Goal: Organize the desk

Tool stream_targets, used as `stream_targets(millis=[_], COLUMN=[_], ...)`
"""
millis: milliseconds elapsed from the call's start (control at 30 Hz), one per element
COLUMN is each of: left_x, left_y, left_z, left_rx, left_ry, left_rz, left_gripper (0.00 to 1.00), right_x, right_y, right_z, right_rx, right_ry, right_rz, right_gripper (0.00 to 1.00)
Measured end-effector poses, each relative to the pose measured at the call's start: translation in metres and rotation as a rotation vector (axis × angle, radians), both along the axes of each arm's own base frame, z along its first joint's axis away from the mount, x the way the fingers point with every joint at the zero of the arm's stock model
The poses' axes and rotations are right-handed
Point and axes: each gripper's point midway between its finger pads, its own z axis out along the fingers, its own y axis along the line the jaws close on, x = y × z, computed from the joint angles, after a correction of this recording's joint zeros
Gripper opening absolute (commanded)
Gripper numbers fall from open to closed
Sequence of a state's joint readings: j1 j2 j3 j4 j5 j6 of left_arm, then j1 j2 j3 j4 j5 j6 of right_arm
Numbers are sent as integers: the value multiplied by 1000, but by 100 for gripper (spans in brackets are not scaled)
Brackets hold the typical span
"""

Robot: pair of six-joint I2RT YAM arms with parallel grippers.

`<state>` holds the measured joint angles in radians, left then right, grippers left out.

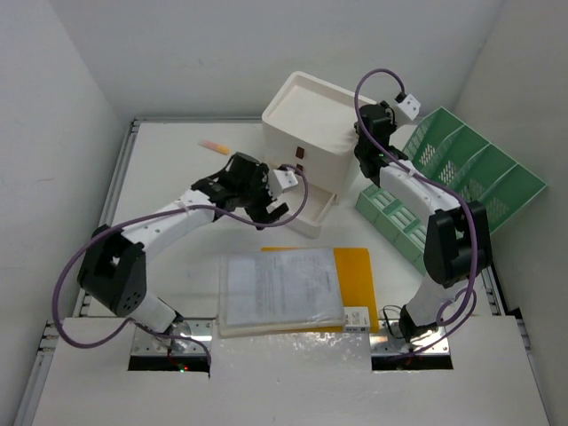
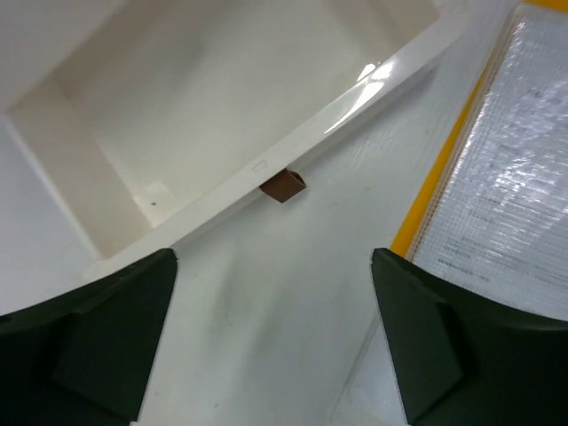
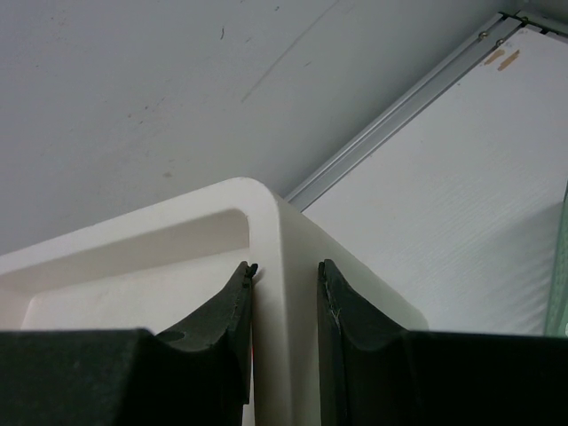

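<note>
"Where does the tidying stand?"

"Early, by the look of it. The white worktop (image 1: 160, 164) spreads under everything between its silver rails, and loose things lie about on it: sleeved papers (image 1: 280, 286) over a yellow folder (image 1: 357, 271) near the arm bases, and a small pink-orange item (image 1: 213, 145) off by the far rail."

"And the arms?"

"The right gripper (image 3: 284, 284) is clenched on the top rim of the drawer box (image 1: 306, 115), one finger inside the tray lip and one outside. That reads as bracing the box. The left gripper (image 2: 273, 266) hangs released, jaws wide and holding nothing, well above the worktop in front of the bottom drawer (image 2: 355, 89). The drawer stands pulled out and looks bare inside, its brown pull tab (image 2: 282, 186) facing the gripper."

"So the step is the drawer?"

"Probably. It is open and ready to be filled. The next move likely calls for the left arm to go for a loose item, while the right holds the box steady."

"The papers?"

"They look too broad for that drawer. The green file rack (image 1: 457, 173) beside the box seems the better home."
</note>
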<state>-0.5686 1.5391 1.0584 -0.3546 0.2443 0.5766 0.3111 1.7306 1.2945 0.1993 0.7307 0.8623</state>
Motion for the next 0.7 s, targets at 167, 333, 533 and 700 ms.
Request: stream_targets(millis=[167, 333, 533, 700], left_x=[9, 67, 154, 278], left_y=[19, 105, 188, 206], left_z=[90, 207, 233, 144], left_rx=[-97, -276, -315, -323], left_ry=[-52, -255, -327, -215], left_rz=[1, 173, 391, 523], left_gripper=[91, 90, 98, 98], right_x=[0, 1, 5, 8], right_y=[1, 1, 3, 5], right_z=[1, 1, 1, 1], right_rx=[-25, -62, -99, -109], right_ry=[9, 29, 56, 55], right_rz=[14, 33, 53, 65], right_gripper=[0, 0, 0, 0])
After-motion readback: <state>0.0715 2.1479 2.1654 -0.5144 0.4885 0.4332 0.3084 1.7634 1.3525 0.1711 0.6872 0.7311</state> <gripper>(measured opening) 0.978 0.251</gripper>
